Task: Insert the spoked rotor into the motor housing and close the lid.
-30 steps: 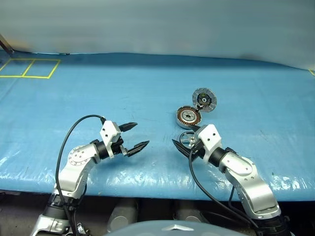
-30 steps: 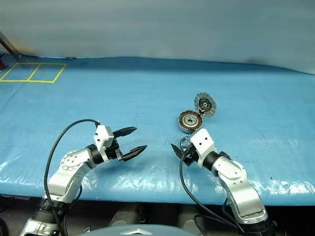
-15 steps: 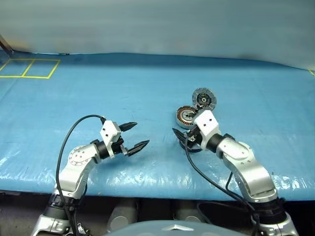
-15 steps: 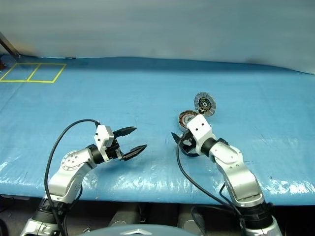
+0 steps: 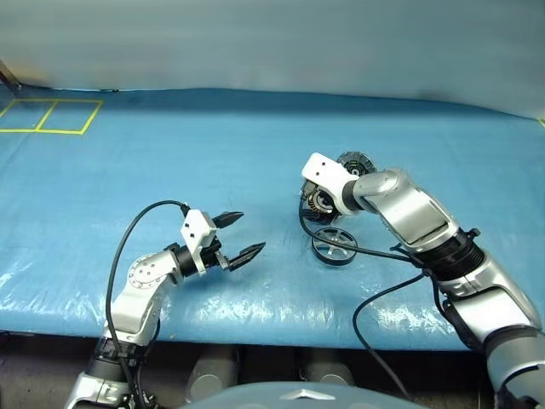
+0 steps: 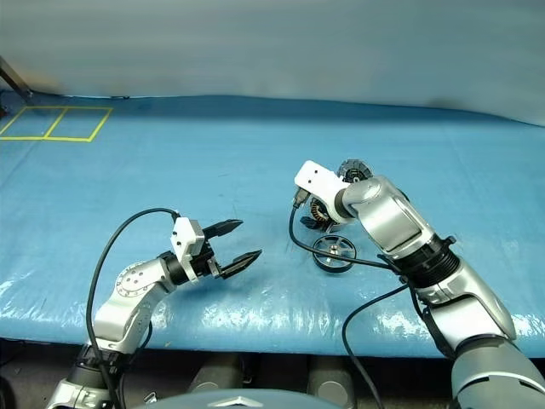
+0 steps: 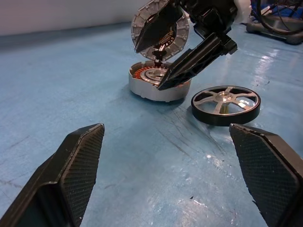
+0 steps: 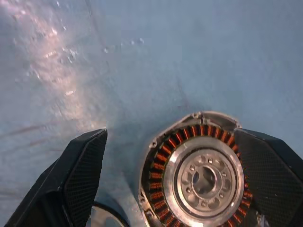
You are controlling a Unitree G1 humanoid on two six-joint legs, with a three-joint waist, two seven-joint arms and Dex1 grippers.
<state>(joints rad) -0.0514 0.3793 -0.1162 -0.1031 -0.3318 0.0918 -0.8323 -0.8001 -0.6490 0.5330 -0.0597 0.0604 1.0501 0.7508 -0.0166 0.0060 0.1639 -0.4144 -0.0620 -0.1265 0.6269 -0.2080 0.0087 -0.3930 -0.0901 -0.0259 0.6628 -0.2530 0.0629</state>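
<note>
Wide table draped in glossy blue plastic sheeting, yellow taped rectangles at its far left corner, plain pale grey wall rising just behind the table, overhead light glinting off the wrinkled sheeting along the table's near edge

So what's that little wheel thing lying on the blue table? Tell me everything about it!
That is the spoked rotor: a thin dark ring with shiny silver spokes running to a round middle hub. It looks like metal. It lies flat on the blue table, just beside the motor housing but apart from it. Nothing holds or touches it.
</note>
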